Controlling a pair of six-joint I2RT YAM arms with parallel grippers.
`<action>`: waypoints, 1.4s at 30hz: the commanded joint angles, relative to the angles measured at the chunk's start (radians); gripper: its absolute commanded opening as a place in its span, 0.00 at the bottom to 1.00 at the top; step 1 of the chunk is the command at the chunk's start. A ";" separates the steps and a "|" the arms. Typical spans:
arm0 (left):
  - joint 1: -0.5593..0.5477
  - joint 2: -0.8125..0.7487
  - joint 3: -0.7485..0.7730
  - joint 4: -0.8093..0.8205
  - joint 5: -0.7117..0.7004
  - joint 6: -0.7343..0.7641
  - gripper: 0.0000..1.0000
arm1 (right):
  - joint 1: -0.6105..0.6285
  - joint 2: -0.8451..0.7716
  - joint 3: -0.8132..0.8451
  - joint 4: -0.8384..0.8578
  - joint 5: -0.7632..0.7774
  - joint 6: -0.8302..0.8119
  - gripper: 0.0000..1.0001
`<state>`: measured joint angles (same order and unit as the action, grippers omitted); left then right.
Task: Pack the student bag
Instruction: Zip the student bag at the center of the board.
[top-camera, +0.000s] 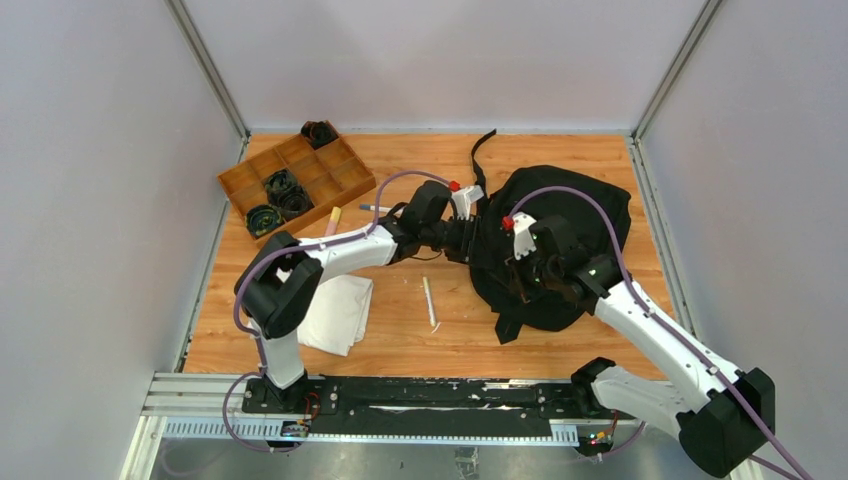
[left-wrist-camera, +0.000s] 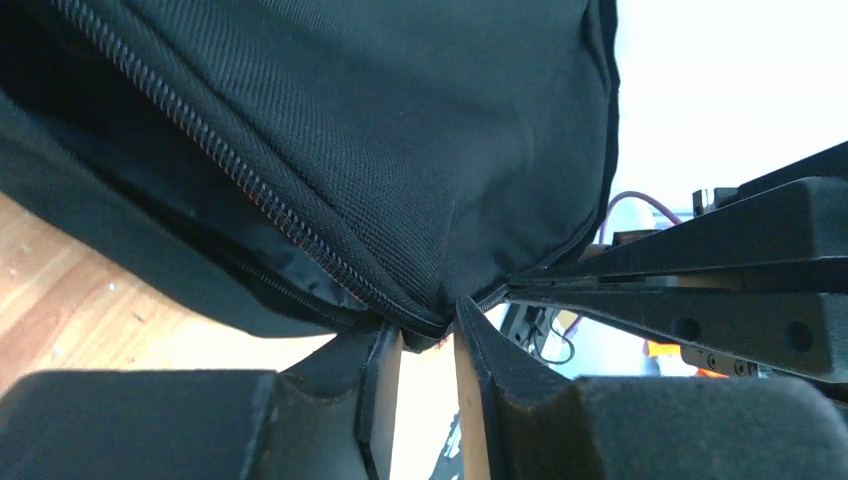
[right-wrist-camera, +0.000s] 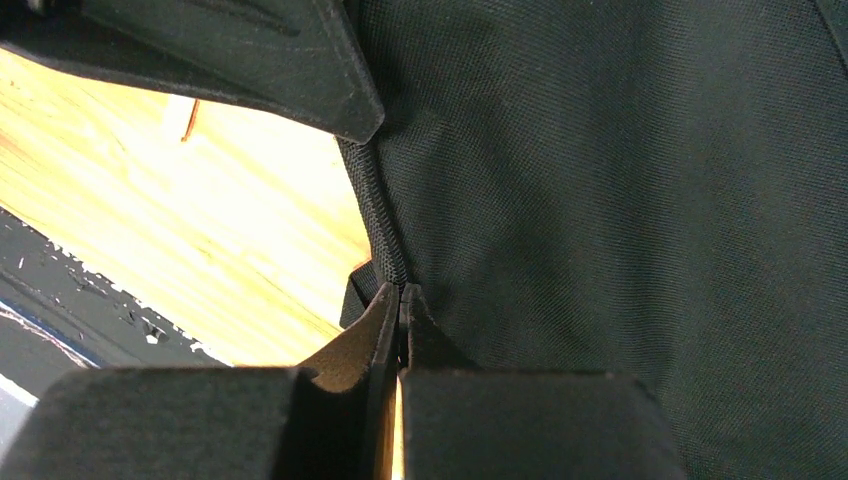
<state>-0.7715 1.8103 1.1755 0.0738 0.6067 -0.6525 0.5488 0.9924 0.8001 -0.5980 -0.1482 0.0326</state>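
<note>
The student bag (top-camera: 560, 245) lies on the right half of the table (top-camera: 400, 340). My right gripper (right-wrist-camera: 402, 300) is clamped tight on the bag's seam, I judge to anchor it. My left gripper (left-wrist-camera: 430, 335) pinches fabric beside the open zipper (left-wrist-camera: 250, 190), jaws slightly apart, probably to spread the mouth. I can read no brand or writing.

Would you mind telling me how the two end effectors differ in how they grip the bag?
The left end effector keeps a gap between its fingers, pinching the bag beside its open zipper; the right end effector is fully shut on a seam. Both hold black fabric at the fingertips.
</note>
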 joint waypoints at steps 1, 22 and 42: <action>0.005 0.033 0.054 0.030 0.009 0.002 0.25 | 0.013 -0.031 0.024 -0.024 0.034 0.018 0.00; -0.008 0.082 0.069 0.115 0.324 0.043 0.56 | 0.010 -0.185 -0.038 -0.004 0.064 0.137 0.00; -0.068 -0.086 -0.073 0.173 0.144 0.220 0.73 | 0.008 -0.223 -0.047 -0.003 0.050 0.132 0.00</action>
<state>-0.8162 1.6924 1.0698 0.2237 0.7811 -0.4923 0.5495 0.7876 0.7586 -0.6041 -0.1036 0.1585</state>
